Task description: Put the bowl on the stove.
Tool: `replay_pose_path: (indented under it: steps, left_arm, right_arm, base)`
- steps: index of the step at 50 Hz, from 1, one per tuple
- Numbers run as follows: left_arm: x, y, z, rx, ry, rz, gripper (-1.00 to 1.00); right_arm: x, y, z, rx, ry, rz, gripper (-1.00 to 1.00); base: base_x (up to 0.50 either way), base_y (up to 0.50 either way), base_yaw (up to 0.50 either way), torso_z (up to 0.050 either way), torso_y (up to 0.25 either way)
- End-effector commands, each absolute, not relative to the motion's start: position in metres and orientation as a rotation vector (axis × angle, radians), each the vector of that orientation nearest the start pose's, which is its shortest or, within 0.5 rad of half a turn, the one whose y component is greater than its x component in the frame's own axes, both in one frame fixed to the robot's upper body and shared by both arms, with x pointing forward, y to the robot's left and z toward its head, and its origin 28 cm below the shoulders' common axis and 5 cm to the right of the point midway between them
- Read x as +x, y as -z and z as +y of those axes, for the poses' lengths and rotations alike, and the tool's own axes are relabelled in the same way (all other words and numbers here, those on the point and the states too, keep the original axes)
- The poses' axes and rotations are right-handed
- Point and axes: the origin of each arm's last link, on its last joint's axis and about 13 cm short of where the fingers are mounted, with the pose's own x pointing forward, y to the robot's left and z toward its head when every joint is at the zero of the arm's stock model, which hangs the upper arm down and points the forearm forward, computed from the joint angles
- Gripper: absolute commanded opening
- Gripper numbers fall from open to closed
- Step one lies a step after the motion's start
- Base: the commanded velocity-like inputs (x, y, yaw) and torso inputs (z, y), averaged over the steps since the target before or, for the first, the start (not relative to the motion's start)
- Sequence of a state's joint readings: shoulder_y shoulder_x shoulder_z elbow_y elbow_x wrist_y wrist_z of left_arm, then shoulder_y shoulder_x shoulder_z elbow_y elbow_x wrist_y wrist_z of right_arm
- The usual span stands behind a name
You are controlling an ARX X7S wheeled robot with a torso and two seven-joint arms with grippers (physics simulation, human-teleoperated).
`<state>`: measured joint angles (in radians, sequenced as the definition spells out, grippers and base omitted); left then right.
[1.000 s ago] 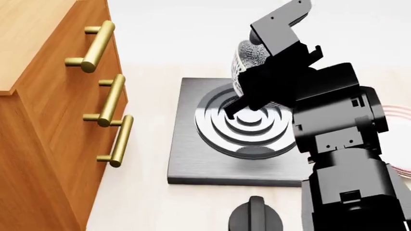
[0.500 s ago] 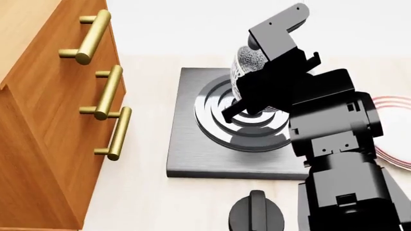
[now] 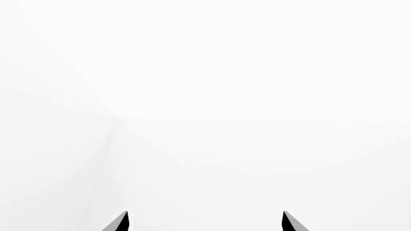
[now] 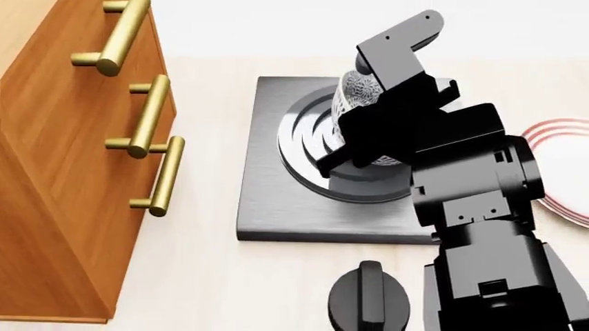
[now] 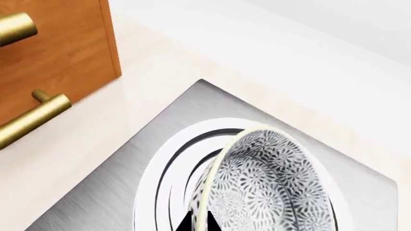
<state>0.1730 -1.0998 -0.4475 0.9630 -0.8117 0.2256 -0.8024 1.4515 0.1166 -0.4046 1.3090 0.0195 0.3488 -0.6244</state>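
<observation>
- Left wrist view: only the two dark tips of the left gripper (image 3: 204,222) show, spread apart against blank white.
- Head view: the right gripper (image 4: 361,131) pinches the bowl (image 4: 361,93), tilted over the burner rings of the stove (image 4: 276,207). Knob (image 4: 368,300) at 6 o'clock of the stove; plate (image 4: 561,172) at 3; cabinet (image 4: 65,172) at 9.
- Right wrist view: a fingertip (image 5: 192,222) grips the bowl's rim above the rings.

Stove (image 4: 276,214): brushed dark grey metal, satin sheen; burner rings polished, reflective. Bowl (image 5: 270,187): glazed ceramic, smooth, patterned grey-blue. Cabinet (image 4: 55,207): wood, visible grain, low gloss. Handles (image 4: 143,114): brass-like metal, smooth. Knob (image 4: 368,300): black, matt. Tabletop (image 4: 203,283): pale, matt. Plate (image 4: 561,134): glossy white.
</observation>
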Motion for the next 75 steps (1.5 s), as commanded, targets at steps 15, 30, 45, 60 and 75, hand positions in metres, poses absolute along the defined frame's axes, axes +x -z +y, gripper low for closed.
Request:
replay_pose_path:
  steps: [15,30,45,60,75]
  left_arm:
    - [0.126,-0.280,0.291,-0.023,-0.126,-1.051,1.00]
    - [0.126,-0.280,0.291,-0.024,-0.128,-1.053,1.00]
    - [0.127,-0.280,0.291,-0.026,-0.129,-1.053,1.00]
    - [0.128,-0.279,0.290,-0.030,-0.128,-1.048,1.00]
    - [0.129,-0.278,0.288,-0.032,-0.110,-1.044,1.00]
  right_arm:
    - [0.433,-0.225,-0.136,-0.266,-0.554,0.301,1.00]
    - [0.433,-0.225,-0.137,-0.213,-0.596,0.285,1.00]
    - [0.435,-0.237,-0.137,-0.125,-0.676,0.205,1.00]
    - [0.438,-0.255,-0.149,0.012,-0.649,-0.076,1.00]
    - [0.429,-0.198,-0.172,0.228,-0.429,-0.333,1.00]
  base:
    - [0.00,0.00,0.00,0.000,0.000]
    - [0.00,0.00,0.00,0.000,0.000]
    - [0.00,0.00,0.00,0.000,0.000]
    - [0.00,0.00,0.00,0.000,0.000]
    - [0.00,0.00,0.00,0.000,0.000]
